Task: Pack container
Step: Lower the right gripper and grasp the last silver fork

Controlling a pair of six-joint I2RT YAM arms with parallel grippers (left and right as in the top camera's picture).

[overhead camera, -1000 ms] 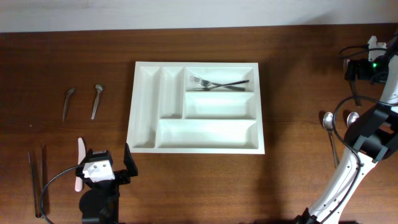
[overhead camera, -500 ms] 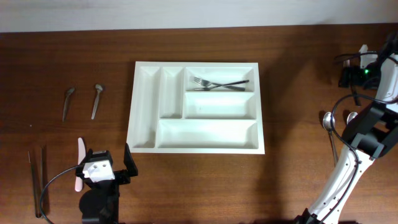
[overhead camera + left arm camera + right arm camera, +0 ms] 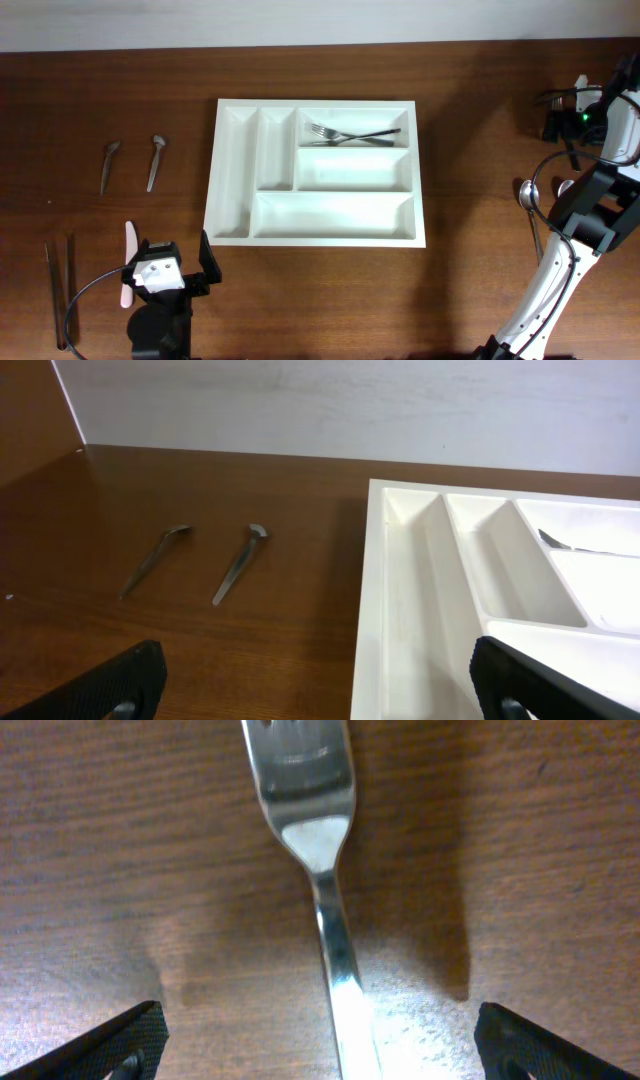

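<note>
Smooth white rectangular container (image 3: 330, 215) on grained wooden table (image 3: 100, 80)

The cutlery tray (image 3: 232, 150) is plain white. The desk (image 3: 100, 80) is dark reddish-brown with fine wood grain. The crossed forks (image 3: 348, 134) are shiny silver, as is the fork (image 3: 323, 895) close under the right wrist camera. The small spoons (image 3: 109, 168) are dull grey, one utensil (image 3: 129, 245) is pale pink, and the wall (image 3: 300, 20) is off-white.
</note>
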